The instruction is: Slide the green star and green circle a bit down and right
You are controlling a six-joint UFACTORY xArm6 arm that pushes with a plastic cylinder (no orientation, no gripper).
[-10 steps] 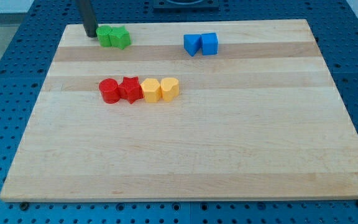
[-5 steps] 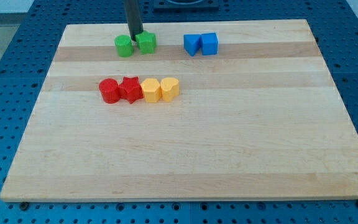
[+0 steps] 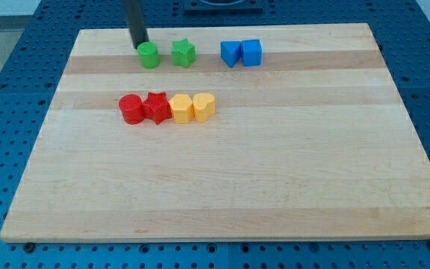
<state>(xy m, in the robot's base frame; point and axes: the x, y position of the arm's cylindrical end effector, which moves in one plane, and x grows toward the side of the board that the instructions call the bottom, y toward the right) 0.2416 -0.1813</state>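
**Now: green pair near the board's top edge, tip beside the circle**

Up near the view's top, left of centre, we see the green circle (image 3: 149, 54) standing on the wooden board (image 3: 275, 179), with the green star (image 3: 184, 52) a little to its right. A narrow strip of bare wood separates the two; they do not touch. Both sit on the darker band of wood that runs across the board.

My tip (image 3: 139, 43) rests on the board just up and left of the green circle, close against its upper-left edge; we cannot tell whether it is actually touching. The dark rod rises straight from there and leaves the view at the top. We carry no fingers at all, only this rod, so nothing is grasped or held.

Right of the green star, with a clear gap between, two blue blocks stand side by side and touching: the left blue block (image 3: 231, 53) looks angled or wedge-like, and the right blue block (image 3: 251, 52) looks like a cube.

Lower down, a row of four touching blocks lies left of centre: a red circle (image 3: 131, 108), a red star (image 3: 156, 107), a yellow block (image 3: 181, 108) and a second yellow block (image 3: 204, 107); the yellow shapes are not clear to us.

Around the board lies a blue perforated table (image 3: 6, 90).
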